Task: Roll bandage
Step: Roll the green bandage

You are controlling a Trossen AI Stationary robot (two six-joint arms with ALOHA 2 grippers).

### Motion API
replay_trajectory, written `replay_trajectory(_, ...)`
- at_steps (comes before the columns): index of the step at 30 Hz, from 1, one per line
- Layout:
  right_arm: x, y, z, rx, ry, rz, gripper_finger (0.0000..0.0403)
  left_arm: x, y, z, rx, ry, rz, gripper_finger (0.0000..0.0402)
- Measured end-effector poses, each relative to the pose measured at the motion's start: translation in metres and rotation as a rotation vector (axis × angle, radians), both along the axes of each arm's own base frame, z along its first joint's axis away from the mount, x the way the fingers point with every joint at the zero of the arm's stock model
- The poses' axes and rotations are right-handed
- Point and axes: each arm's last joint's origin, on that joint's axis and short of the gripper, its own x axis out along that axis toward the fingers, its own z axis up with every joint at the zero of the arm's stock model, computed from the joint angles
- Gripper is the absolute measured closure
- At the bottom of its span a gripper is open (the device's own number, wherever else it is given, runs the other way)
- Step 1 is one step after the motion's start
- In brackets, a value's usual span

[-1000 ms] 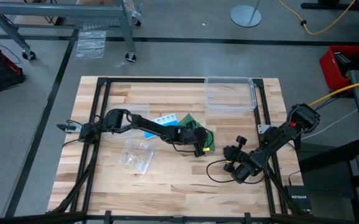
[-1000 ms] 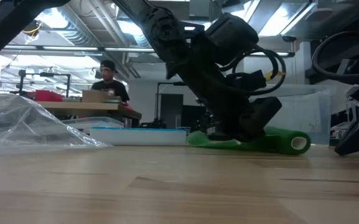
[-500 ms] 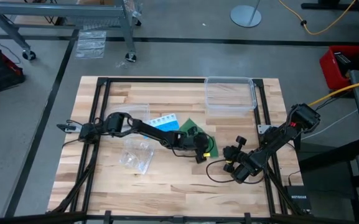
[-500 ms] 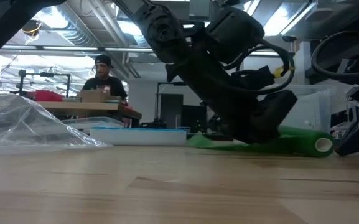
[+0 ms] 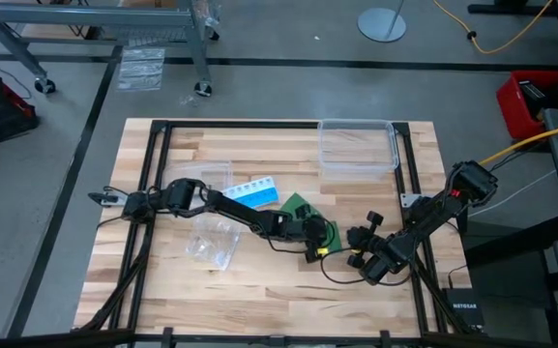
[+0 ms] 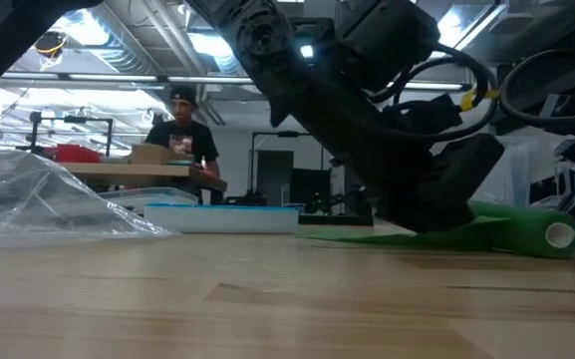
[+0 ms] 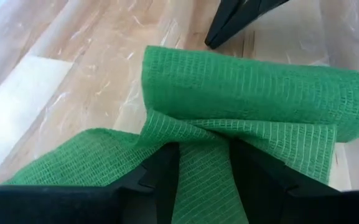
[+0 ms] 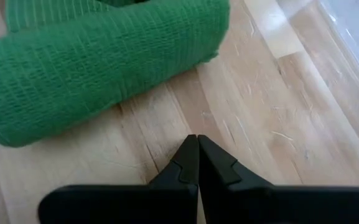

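The green bandage lies mid-table, partly rolled. Its roll (image 5: pixel 330 232) (image 7: pixel 254 93) (image 6: pixel 551 231) rests on the wood, and its flat strip (image 5: pixel 298 206) trails toward the far left. My left gripper (image 5: pixel 315 240) (image 7: pixel 204 180) stands open over the strip, just behind the roll. My right gripper (image 5: pixel 354 253) (image 8: pixel 196 155) is shut and hovers close to the roll's other side (image 8: pixel 98 62), touching nothing. My left gripper sets its two spread fingers (image 7: pixel 163 177) slanting down from the table's left onto the unrolled strip (image 7: pixel 204 162), right behind the roll. Green cloth shows in the gap between them. The strip lies flat on the table under them. Whether the tips touch the roll itself I cannot tell.
A blue and white pill organizer (image 5: pixel 256 190) lies just beyond the left arm, and a crumpled clear bag (image 5: pixel 211 242) (image 6: pixel 48 204) lies nearer. A clear plastic box (image 5: pixel 358 145) stands at the far right. A person (image 6: pixel 182 140) stands in the room behind.
My left gripper has gone toward the table's right and near edge, toward my right gripper, staying open. The roll has travelled ahead of it the same way, and the strip's far flat end has also moved toward the near edge.
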Motion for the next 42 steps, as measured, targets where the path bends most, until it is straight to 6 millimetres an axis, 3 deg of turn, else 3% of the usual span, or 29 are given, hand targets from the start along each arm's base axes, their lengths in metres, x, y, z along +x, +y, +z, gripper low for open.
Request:
replay_trajectory(18, 0.007, 0.001, 0.009, -0.147, -0.163, 0.002, 0.0402, 0.000, 0.028, 0.029, 0.097, 0.019, 0.105, 0.0265)
replay_trajectory(33, 0.015, 0.008, 0.011, -0.148, -0.199, 0.074, 0.0402, -0.023, 0.029, 0.016, 0.186, 0.303, 0.170, 0.0265)
replay_trajectory(42, 0.023, 0.001, 0.008, -0.080, -0.121, 0.064, 0.0402, -0.029, 0.028, 0.014, 0.171, 0.347, 0.201, 0.0265)
